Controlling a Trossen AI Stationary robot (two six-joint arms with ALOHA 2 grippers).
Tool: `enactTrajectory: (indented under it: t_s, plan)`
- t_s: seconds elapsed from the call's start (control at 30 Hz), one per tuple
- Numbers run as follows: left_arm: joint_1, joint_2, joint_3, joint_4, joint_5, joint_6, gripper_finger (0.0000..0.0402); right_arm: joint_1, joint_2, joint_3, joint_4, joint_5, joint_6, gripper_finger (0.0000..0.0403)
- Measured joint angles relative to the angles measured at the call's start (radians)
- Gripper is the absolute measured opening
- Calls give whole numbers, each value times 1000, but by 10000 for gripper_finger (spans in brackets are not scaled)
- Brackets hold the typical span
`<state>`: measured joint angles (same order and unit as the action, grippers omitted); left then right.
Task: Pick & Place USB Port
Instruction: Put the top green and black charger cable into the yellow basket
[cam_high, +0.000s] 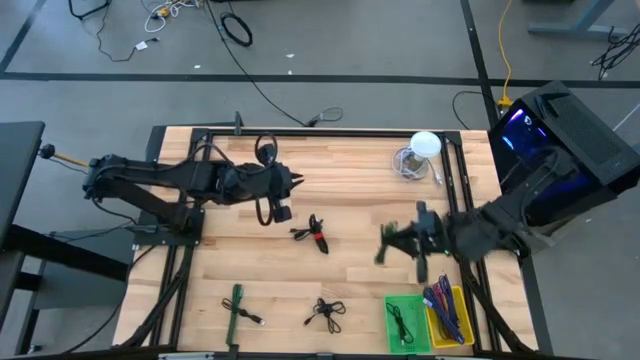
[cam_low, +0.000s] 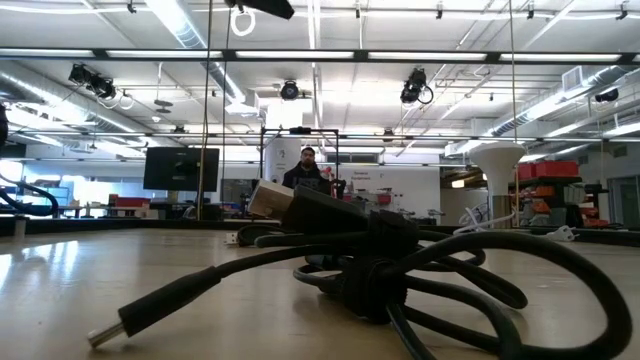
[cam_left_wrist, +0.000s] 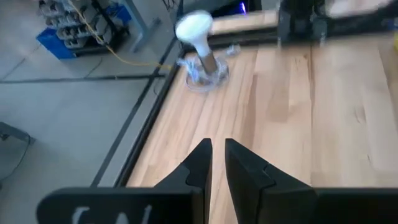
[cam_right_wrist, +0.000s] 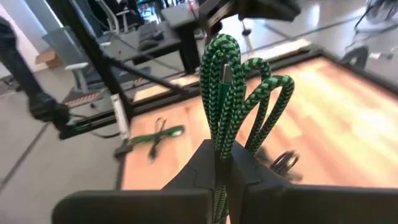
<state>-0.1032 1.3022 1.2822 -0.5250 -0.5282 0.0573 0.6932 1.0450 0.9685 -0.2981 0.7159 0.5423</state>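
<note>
My right gripper hovers over the table's right half, shut on a coiled green-and-black braided USB cable. My left gripper waits above the far-left part of the table; its fingers are shut with only a slit between them and hold nothing. Loose on the wood lie a black-and-red cable, a green cable and a black cable. That black cable fills the low view. A green bin and a yellow bin sit at the near right. My right gripper pinches the braided cable bundle between its two fingers, gripping several strands side by side near one end of the coil. The fingers point toward the table's left. The loops and a plug tip stick out beyond the fingertips, lifted clear of the table.
A white lamp-like object on a clear base stands at the far right. The green bin holds a black cable; the yellow bin holds several coloured cables. Bare wood lies between the arms. A person shows far behind the table.
</note>
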Motion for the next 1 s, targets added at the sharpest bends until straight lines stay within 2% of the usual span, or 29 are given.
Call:
enactTrajectory:
  t_s: [0.17,0.3,0.47,0.6,0.7,0.83,1.0]
  plan:
    - [0,1,-1,-29,-1,-27,48,170,0,15,-181,130,302,7]
    - [1,1,-1,-28,-12,-28,48,249,0,15,-258,148,497,7]
    - [11,1,-1,-44,-13,-67,48,347,5,15,-242,63,594,6]
    - [13,1,-1,-59,-10,-99,48,440,5,15,-243,56,655,6]
    - [12,1,-1,-63,-10,-108,48,509,6,15,-269,25,720,6]
    - [13,1,-1,-72,-10,-126,48,579,26,15,-332,-70,834,6]
    - [12,1,-1,-72,-10,-130,48,625,56,15,-432,-89,1019,6]
